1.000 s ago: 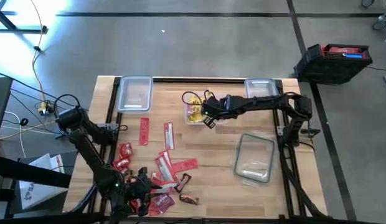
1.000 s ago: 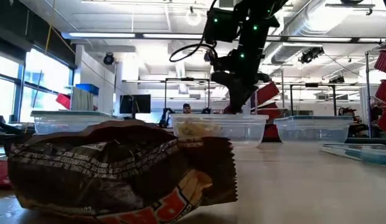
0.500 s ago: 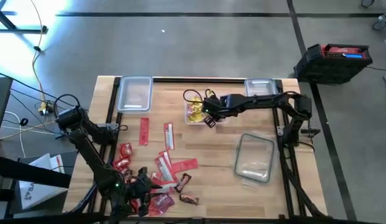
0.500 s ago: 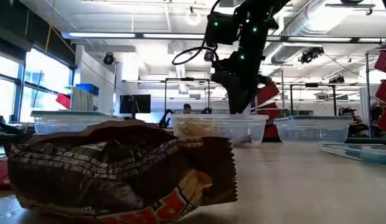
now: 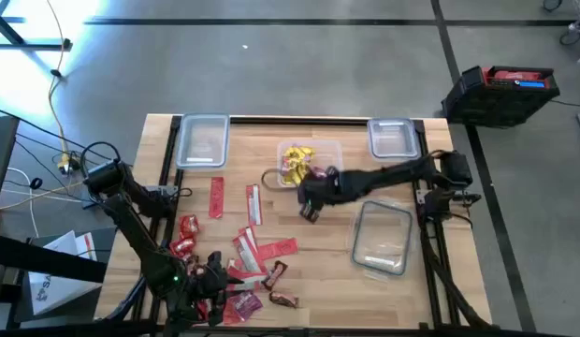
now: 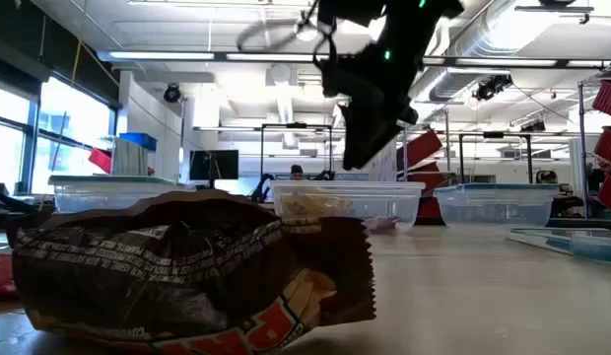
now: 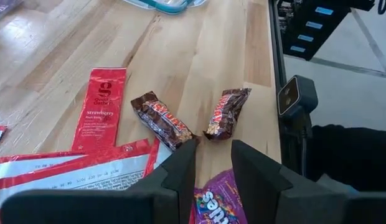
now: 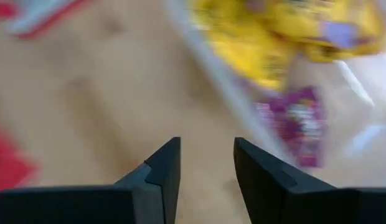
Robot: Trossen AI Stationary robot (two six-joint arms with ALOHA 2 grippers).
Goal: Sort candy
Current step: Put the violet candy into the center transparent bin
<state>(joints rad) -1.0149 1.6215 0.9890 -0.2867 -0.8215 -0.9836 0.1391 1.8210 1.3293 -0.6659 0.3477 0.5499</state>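
Holding yellow candy, the middle container sits beside the right hand, narrowly parted, empty.

Just past our left gripper fingertips: two dark brown mini bars, red-and-white lettering. Beside them a flat red packet, white print. Between the fingers, purple-pink packet, white letters. Fingers dark grey. Table pale wood grain. Ahead of our right gripper: yellow packets in a clear container, one purple-pink packet nearer the fingers.
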